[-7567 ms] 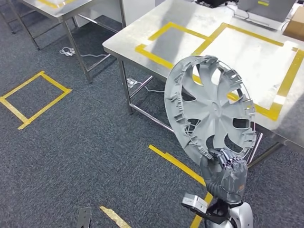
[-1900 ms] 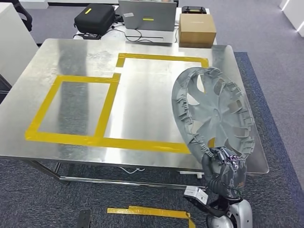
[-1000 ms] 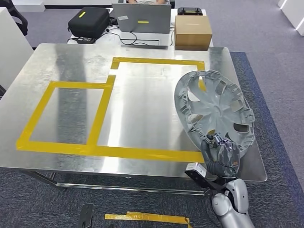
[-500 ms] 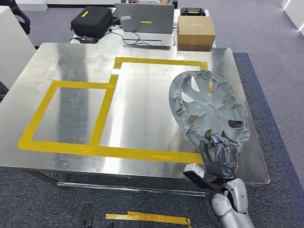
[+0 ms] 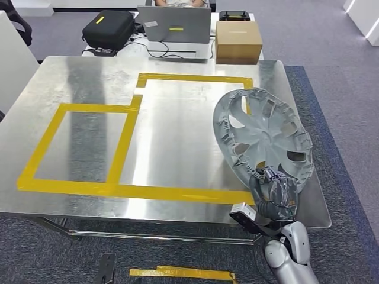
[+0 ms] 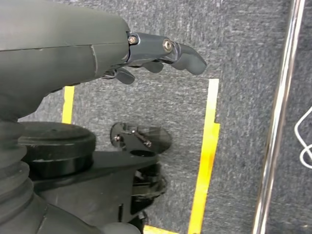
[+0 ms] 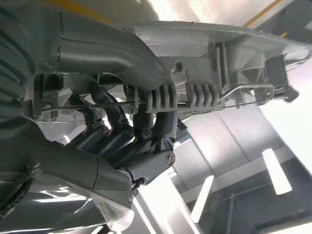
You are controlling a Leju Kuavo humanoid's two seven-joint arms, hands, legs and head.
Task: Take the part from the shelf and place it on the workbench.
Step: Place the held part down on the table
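The part is a grey plastic hubcap with spoke cut-outs. It leans back, tilted, over the right side of the steel workbench. My right hand grips the hubcap's near rim from below, at the bench's front right. In the right wrist view the thumb and fingers clamp the ribbed rim of the hubcap above the shiny benchtop. My left hand hangs beside my body over the carpet, fingers held out straight with nothing in them.
Yellow tape marks two joined rectangles on the benchtop. Behind the bench lie a black case, a laptop and a cardboard box. Grey carpet with a yellow tape strip lies below the bench's front edge.
The hubcap has kept nearly the same tilt and height over the bench's right side during the last second. Before that the view swung round to face the bench squarely.
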